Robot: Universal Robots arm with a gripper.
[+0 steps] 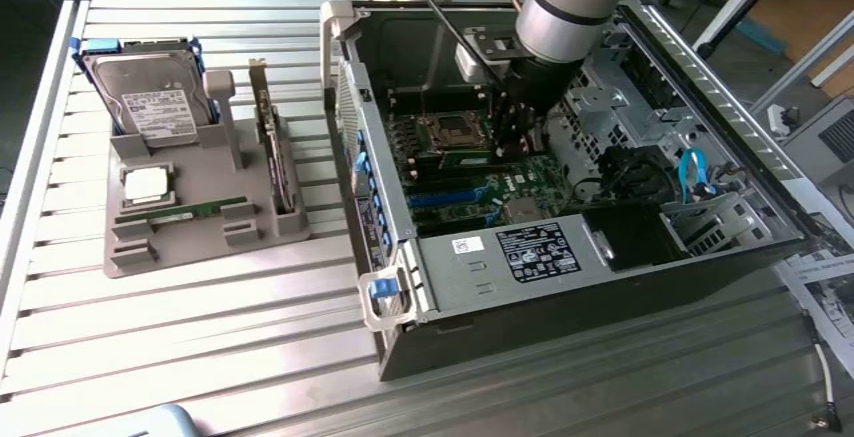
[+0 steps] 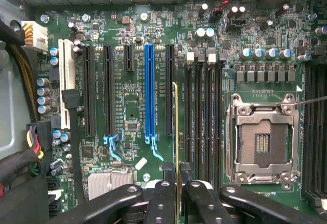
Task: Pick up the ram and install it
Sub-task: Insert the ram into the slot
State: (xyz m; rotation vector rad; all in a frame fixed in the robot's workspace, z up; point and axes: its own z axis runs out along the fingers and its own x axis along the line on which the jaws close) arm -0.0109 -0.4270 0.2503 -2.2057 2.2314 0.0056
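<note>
And the claw [image 2: 177, 185] is clenched on the ram [image 2: 176, 127], held edge-on over the motherboard [image 2: 127, 117] just beside the black memory slots [image 2: 202, 122] near the CPU socket [image 2: 263, 142]: light, stiff, thin, probably fragile, best pinched on its flat faces, clear of the contacts

Matt black hand [image 2: 176, 177], glossy green motherboard [image 2: 133, 106], shiny steel socket [image 2: 238, 150], grey plastic tray [image 1: 187, 245]

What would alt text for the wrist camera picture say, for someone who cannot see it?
The gripper holds the ram edge-on over a green motherboard, right beside a row of black memory slots. An open, empty CPU socket lies on the far side of those slots, and a blue expansion slot lies on the ram's other side.
</note>
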